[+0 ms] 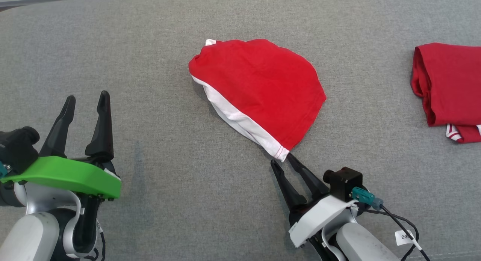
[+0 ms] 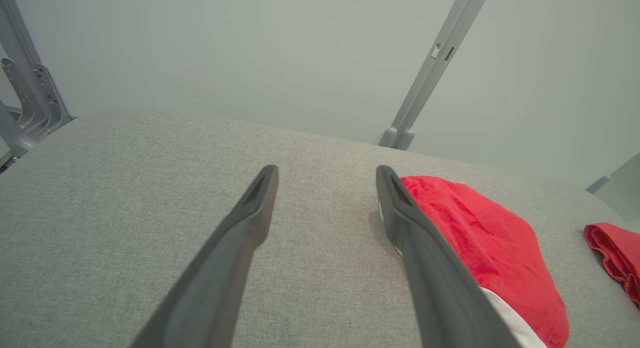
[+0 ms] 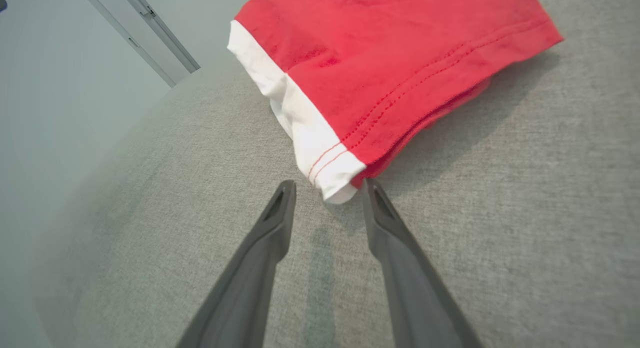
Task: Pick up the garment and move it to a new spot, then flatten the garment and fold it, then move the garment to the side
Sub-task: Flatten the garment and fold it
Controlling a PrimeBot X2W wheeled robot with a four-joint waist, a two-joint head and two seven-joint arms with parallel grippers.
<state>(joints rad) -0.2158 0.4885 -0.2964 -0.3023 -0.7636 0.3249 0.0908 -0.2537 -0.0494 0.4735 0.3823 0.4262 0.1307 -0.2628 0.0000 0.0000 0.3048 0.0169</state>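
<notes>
At the far left, our left gripper [image 1: 87, 95] hovers over bare table [image 1: 150, 47]. Its jaws are spread wide with nothing between them, well apart from the work. In the middle lies the garment [image 1: 259, 84], a red piece with a white band, bunched into a rounded heap rather than spread flat. Its white corner [image 3: 336, 182] points down toward us. Our right gripper [image 1: 282, 158] sits right at that corner, jaws partly apart with a finger on each side of the tip, holding nothing yet. Further right, a second red garment [image 1: 447, 80] lies folded.

We judge the pick-up is about to happen, and the risks lie in that pinch. The corner only just reaches between the fingertips, so closing from here may catch a sliver of hem that slips free on the lift. Several layers seem stacked at that corner. Grabbing only the top one would drag the heap open unevenly, while grabbing them all would make flattening harder. Carrying the garment too far right could land it on the folded one.
</notes>
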